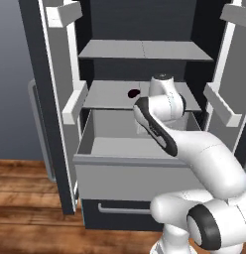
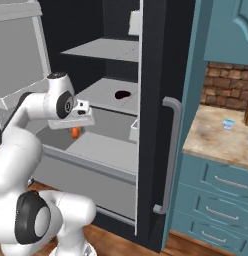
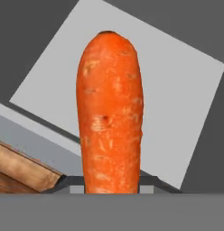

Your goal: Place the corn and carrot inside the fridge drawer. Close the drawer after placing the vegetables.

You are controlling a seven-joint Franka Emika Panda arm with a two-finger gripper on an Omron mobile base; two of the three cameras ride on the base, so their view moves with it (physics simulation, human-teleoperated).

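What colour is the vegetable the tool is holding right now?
Orange with pale flecks: it is the carrot, seen best in the hand view, held in the tool.

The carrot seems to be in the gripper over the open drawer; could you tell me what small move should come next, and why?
Probably open the gripper and drop the carrot. The carrot hangs from the hand over the pulled-out fridge drawer, and the hand view shows the drawer's pale floor behind it. Lowering slightly first may soften the drop.
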